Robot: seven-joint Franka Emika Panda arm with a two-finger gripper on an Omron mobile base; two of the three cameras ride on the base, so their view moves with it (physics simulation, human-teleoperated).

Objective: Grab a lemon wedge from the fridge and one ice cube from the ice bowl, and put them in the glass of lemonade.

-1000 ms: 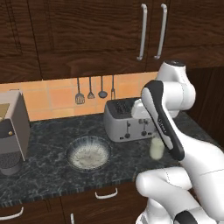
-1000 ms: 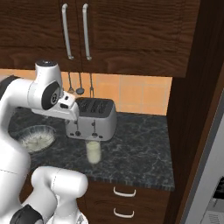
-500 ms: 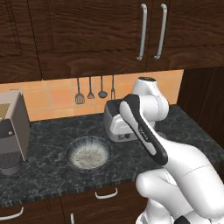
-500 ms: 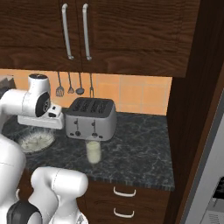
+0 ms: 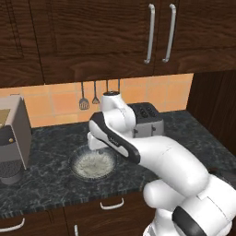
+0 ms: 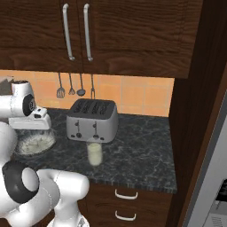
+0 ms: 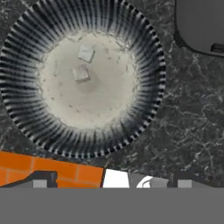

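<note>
Directly above the ice bowl (image 7: 83,83) the gripper (image 7: 111,183) is held with its jaws spread wide and nothing between them; only the two dark finger tips (image 7: 43,178) are seen at the bottom of the hand view. Two small pale ice cubes (image 7: 81,73) are seen lying on the bowl's whitish floor, close together but apart, with no obstacle between them and the gripper. The bowl is round and shallow, with a ribbed, dark-and-light striped wall. It is set on the black speckled stone counter (image 5: 50,175), in front of the orange tiled backsplash (image 6: 133,95).

To the bowl's right, a silver four-slot toaster (image 6: 92,120) is placed, and just in front of the toaster the glass of lemonade (image 6: 94,154) is found, upright, well apart from the bowl. To the bowl's left a boxy grey coffee machine (image 5: 13,138) is seen. Behind the bowl, utensils (image 6: 71,86) are hung on the wall under dark wooden cabinets (image 5: 92,37) with long metal handles. Far right of the bowl, an edge of the light-grey fridge (image 6: 213,177) is glimpsed.

Since a second ago, the arm has been swung from the glass's side of the toaster over to the bowl.
</note>
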